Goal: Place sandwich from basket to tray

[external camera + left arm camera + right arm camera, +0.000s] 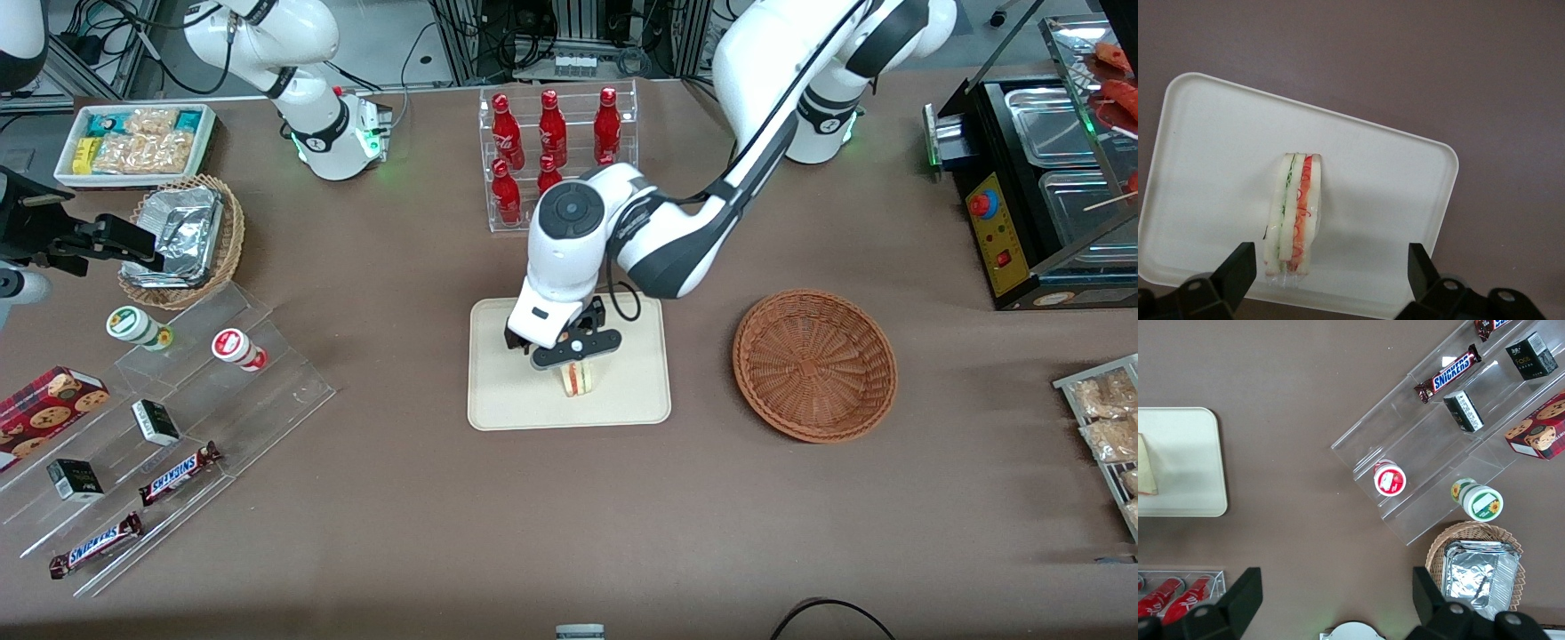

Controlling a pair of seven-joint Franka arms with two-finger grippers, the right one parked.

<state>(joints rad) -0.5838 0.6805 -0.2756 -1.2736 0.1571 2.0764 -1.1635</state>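
Observation:
The sandwich [579, 380], a wrapped wedge of white bread with green and red filling, stands on its edge on the cream tray [507, 391], near the middle of the tray. My gripper [576, 349] hovers well above it, open. In the left wrist view the sandwich [1293, 213] appears on the tray [1391, 193] between my spread fingers, close to one finger [1238, 270] with a small gap and well apart from its mate; gripper [1331, 263]. The reddish-brown basket [814, 364] beside the tray, toward the working arm's end, holds nothing.
A clear rack of red bottles [553, 142] stands farther from the front camera than the tray. Toward the parked arm's end are an acrylic stepped stand [178, 418] with snack bars and cups, and a tan basket of foil containers [182, 236]. A black food warmer [1040, 187] stands at the working arm's end.

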